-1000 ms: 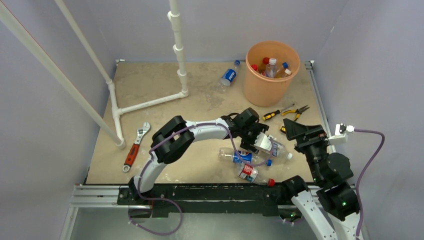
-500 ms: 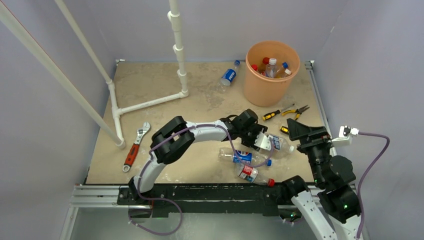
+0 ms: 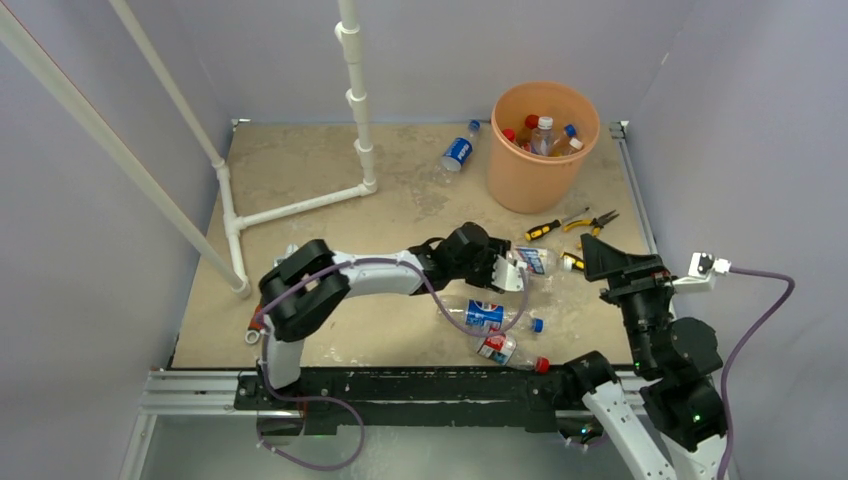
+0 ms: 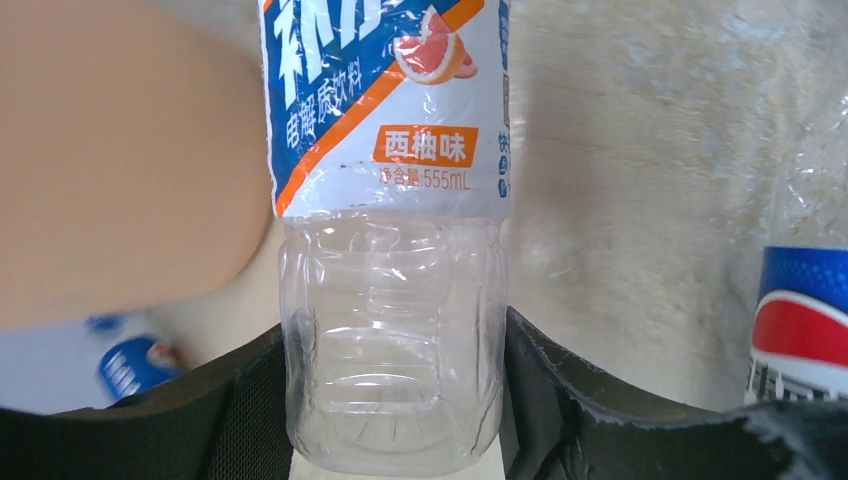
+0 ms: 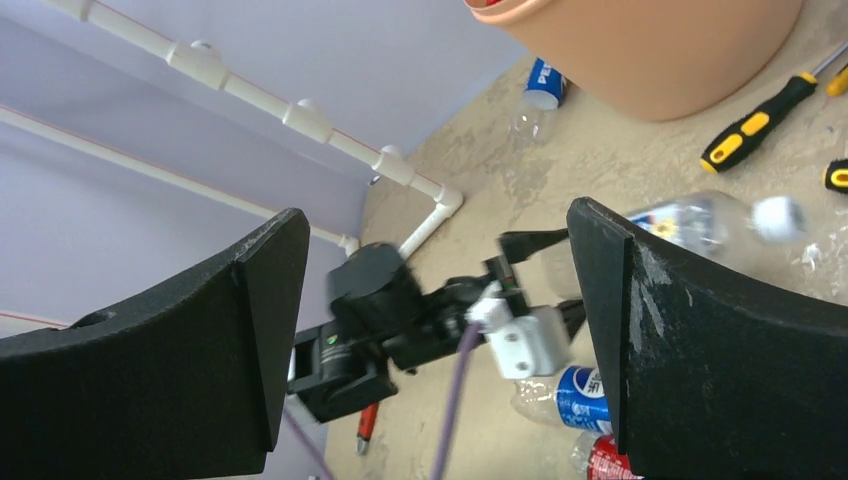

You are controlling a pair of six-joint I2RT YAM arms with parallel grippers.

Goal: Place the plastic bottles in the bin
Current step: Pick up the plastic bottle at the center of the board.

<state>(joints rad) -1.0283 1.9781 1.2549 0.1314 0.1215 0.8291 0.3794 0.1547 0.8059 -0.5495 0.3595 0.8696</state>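
Left gripper point(image 3: 512, 270) pulled back pinching bottle point(image 4: 390, 180), right gripper point(image 5: 435, 215) spread (beige tabletop point(image 3: 320, 170), lilac walls point(image 3: 500, 40)).

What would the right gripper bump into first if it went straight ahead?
Most likely the left gripper, clamped on a bottle: it sits straight ahead between the right gripper's open fingers in the wrist view. Depth is hard to judge.

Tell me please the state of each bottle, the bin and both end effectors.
left end effector, shut on the white-capped bottle
right end effector, open, empty
bin, upright, several bottles inside
blue-label bottle by the bin, lying on the table
blue-label bottle near the arms, lying on the table
red-label bottle, lying on the table
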